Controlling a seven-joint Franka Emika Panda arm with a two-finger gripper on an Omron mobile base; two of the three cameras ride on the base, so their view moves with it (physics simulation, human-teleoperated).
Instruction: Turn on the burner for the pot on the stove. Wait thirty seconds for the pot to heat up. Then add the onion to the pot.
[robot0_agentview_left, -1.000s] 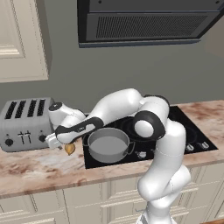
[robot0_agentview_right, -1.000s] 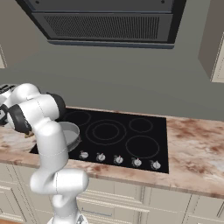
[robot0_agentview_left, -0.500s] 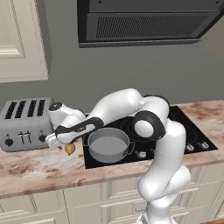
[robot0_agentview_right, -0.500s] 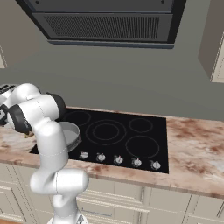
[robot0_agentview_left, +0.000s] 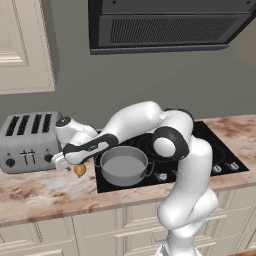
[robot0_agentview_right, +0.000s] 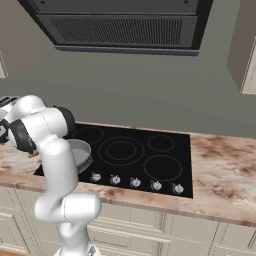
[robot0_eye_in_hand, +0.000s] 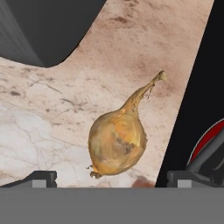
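- Left base view: arm bent hard over toward the left of frame, the gripper (robot0_agentview_left: 70, 161) low over the worktop (robot0_agentview_left: 35, 192), in the gap between the toaster (robot0_agentview_left: 27, 140) and the pot (robot0_agentview_left: 123, 166).
- The onion (robot0_agentview_left: 79, 170) shows just under the gripper, left of centre in the frame, beside the pot's near-left rim and off the stove (robot0_agentview_left: 220, 150) glass.
- Hand view: onion (robot0_eye_in_hand: 117, 140) sits low centre, fat end down, pointed tip slanting to upper right. The two dark fingertips (robot0_eye_in_hand: 37, 178) stand at the bottom corners, spread wide, the onion between them and touching neither as far as can be seen.
- Whether the onion rests on the worktop (robot0_eye_in_hand: 52, 113) or hangs just clear of it is hard to judge from this angle.
- Black stove edge (robot0_eye_in_hand: 192, 113) runs down the right side of the hand view; a red arc with a grey bar across it at lower right.
- Dark rounded body at upper left of the hand view, probably the toaster (robot0_eye_in_hand: 43, 26).
- Right base view: pot (robot0_agentview_right: 82, 152) on the front-left ring of the stove (robot0_agentview_right: 150, 155), partly behind the arm; row of knobs (robot0_agentview_right: 135, 182) along the near edge.
- Range hood (robot0_agentview_right: 125, 27) across the top of frame.
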